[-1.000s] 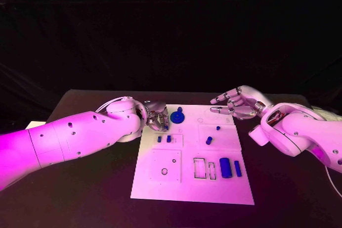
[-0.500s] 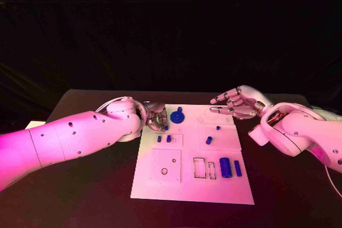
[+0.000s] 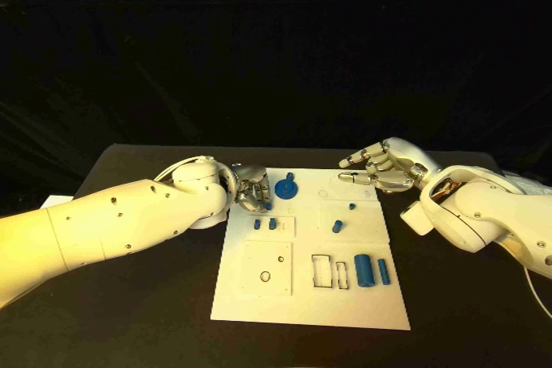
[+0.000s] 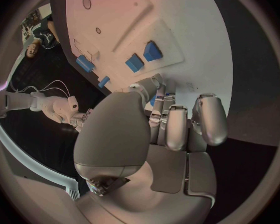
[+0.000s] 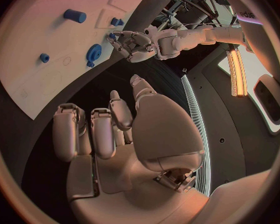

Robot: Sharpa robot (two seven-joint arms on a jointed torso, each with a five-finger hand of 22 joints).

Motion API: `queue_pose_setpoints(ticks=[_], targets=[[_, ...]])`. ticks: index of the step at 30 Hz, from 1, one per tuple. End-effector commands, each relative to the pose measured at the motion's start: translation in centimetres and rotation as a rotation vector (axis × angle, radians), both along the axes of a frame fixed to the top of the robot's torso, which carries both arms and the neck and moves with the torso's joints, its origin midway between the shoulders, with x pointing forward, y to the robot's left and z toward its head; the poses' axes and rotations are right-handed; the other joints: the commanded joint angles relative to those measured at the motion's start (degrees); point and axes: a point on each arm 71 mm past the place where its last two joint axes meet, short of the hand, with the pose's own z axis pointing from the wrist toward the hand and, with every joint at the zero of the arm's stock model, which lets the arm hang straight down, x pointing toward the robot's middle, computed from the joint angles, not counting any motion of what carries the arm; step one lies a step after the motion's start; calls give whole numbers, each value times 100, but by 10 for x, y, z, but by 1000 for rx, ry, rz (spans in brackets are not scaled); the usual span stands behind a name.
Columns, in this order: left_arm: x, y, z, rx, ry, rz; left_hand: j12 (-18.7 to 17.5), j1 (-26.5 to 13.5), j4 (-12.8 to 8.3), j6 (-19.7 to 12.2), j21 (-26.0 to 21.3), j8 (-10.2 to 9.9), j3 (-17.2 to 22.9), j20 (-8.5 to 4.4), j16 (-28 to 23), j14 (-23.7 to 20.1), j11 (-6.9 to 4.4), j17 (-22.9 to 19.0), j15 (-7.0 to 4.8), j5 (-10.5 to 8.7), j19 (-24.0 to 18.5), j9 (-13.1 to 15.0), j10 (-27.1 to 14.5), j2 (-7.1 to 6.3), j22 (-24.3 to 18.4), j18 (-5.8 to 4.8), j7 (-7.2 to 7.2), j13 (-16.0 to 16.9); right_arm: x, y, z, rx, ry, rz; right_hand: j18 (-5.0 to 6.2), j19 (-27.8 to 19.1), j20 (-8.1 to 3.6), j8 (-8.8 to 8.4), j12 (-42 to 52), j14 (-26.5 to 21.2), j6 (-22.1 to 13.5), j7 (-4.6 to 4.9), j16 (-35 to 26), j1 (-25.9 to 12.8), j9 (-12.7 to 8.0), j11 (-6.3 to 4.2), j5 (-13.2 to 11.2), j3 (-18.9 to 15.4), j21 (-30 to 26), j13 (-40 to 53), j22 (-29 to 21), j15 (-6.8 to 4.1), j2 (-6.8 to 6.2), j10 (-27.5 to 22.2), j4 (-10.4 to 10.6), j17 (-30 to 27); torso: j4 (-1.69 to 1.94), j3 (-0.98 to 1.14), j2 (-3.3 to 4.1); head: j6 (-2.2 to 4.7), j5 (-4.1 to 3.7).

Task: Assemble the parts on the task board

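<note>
Left hand (image 3: 250, 191) sits at the far left corner of the white board (image 3: 310, 304), fingers curled around a small blue piece (image 3: 267, 205) — whether it truly grips it I cannot tell. Right hand (image 3: 382, 167) hovers over the board's far right corner, fingers loosely apart, holding nothing. Blue gear (image 3: 286, 189) lies just beside the left hand; a blue cylinder (image 3: 364, 270) rests near the right edge.

I see the white task board (image 3: 345, 300) flat between my hands, a blue gear (image 3: 286, 189) just beside my left hand (image 3: 250, 189), small blue pegs (image 3: 265, 223) below it, and blue cylinders (image 3: 369, 270) nearer my right arm.
</note>
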Motion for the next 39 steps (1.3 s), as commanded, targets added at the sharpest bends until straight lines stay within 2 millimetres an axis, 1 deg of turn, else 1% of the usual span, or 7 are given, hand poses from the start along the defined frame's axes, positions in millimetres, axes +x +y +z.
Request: queue_pose_setpoints(ticks=[1, 11, 18, 22, 27, 32, 39], targets=[[0, 1, -1, 10, 8, 4, -29, -75, -5, -20, -33, -27, 44, 8, -21, 170, 31, -12, 37, 16, 71, -10, -36, -13, 57, -111, 29, -7, -1, 1, -1, -9, 7, 11, 50, -47, 0, 16, -36, 294, 41, 2, -43, -2, 5, -22, 27, -24, -23, -15, 87, 1, 43, -24, -2, 95, -1, 0, -2, 8, 1], [1, 8, 1, -6, -20, 29, -34, -152, -32, -518, -123, -155, 102, 101, -39, 147, 184, -108, 160, 20, 45, -178, -360, -151, 7, -101, 211, -27, 2, -4, -4, -98, 0, 3, 182, -446, -19, 31, -3606, 87, 45, 18, -769, 358, 32, -8, -33, 44, -448, -2522, -509, -6, 144, -1680, -22, -848, -2, -4, -8, 19, -15], [1, 23, 9, -149, -66, 53, -29, -86, -99, -865, -718, -132, 152, 162, -150, 70, 238, -347, 205, 26, -140, -278, -697, -172, -412, 26, 220, -41, 3, -11, -7, -302, -70, 13, 154, -293, 40, 33, -5233, 179, 332, 66, -807, 937, 62, 89, -377, 678, -399, -4431, -399, 80, 25, -1732, -182, -884, -1, -4, -18, 47, -38], [0, 36, 17, -380, -58, 82, 39, 53, -174, -693, -1185, -30, 342, 176, -336, -41, 255, -654, 207, 32, -313, -246, -701, -57, -734, 114, 259, -25, 3, -12, -9, -476, -141, 20, 130, -207, 40, 28, -5552, 206, 481, 9, -745, 1013, 71, 80, -413, 935, -324, -5002, -285, 72, -81, -1584, -233, -827, 1, -3, -13, 74, -70], [-3, 52, 23, -828, 64, 179, 126, 21, -172, -598, -2678, 15, 531, 193, -1249, -642, 262, -2046, 223, 19, -964, -257, -608, 40, -1750, 380, 286, -10, 1, -9, -13, -655, -214, 24, 112, -156, 28, 8, -5781, 211, 596, -51, -716, 978, 74, 61, -497, 1176, -272, -5514, -203, 54, -194, -1433, -231, -820, -4, -3, -9, 109, -148], [-15, 63, 19, -1291, 270, 326, 452, -218, -60, -460, -3027, 114, 296, 164, -1372, -793, 140, -2257, 161, -10, -1146, -236, -246, 180, -1976, 429, 184, 87, 0, -2, -18, -791, -259, 36, 108, -149, 32, -5, -5958, 208, 645, -81, -711, 897, 68, 73, -664, 1364, -261, -5890, -179, 63, -285, -1405, -182, -840, 13, -15, -9, 136, -250], [-29, 67, 14, -1442, 345, 375, 614, -273, -87, -414, -3216, 172, 70, 128, -1395, -852, 92, -2346, 126, -6, -1190, -234, -207, 240, -2109, 446, 138, 137, 0, 7, -25, -867, -277, 56, 117, -179, 24, -15, -6072, 198, 607, -100, -737, 838, 40, 76, -709, 1485, -286, -6158, -208, 59, -365, -1434, -147, -892, 17, -17, -11, 139, -279]])
